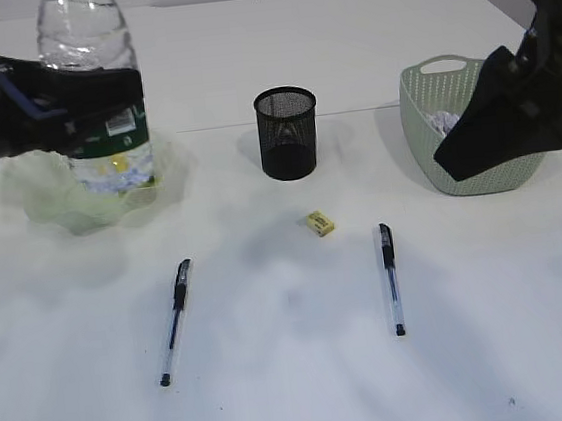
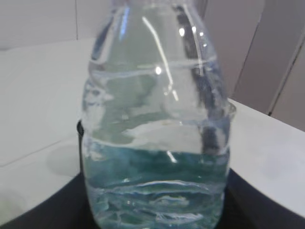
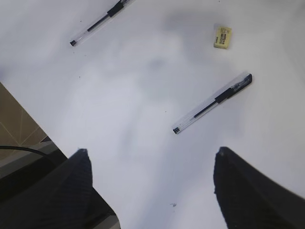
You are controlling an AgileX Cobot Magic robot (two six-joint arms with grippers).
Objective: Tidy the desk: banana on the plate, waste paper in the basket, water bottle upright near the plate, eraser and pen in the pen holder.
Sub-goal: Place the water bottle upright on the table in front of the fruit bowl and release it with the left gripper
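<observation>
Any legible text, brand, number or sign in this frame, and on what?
None readable.
water bottle label: white print on a green band, too blurred.
eraser: dark marks on the yellow sleeve, too small.
Both pens, pen holder, basket: no text visible.

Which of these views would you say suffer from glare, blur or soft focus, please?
Left wrist view: the water bottle fills the frame, soft, with bright streaks of glare. Right wrist view: the nearer pen and eraser are fairly sharp, the fingertips blurred. Exterior view: even light, faint shadows on the table.
</observation>
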